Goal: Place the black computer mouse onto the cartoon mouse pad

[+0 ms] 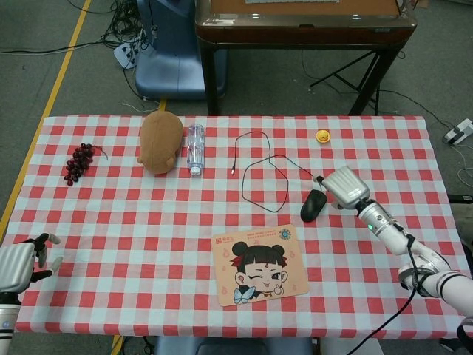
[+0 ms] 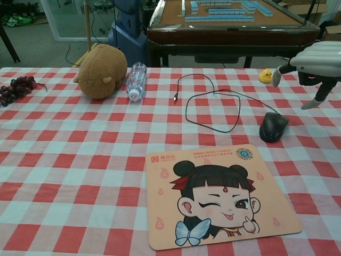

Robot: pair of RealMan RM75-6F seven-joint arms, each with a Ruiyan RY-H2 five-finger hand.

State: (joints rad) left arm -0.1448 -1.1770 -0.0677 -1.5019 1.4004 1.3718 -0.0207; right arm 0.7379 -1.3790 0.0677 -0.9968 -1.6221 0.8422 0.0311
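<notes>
One mouse pad (image 2: 221, 197); one mouse (image 2: 273, 127) beside; right hand (image 2: 315, 63) above, spread, holding nothing.

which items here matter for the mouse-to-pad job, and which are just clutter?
Job:
black computer mouse
cartoon mouse pad
right hand, above the mouse, holding nothing

Clutter:
plush toy
water bottle
grapes
rubber duck
left hand, idle at the table edge
</notes>
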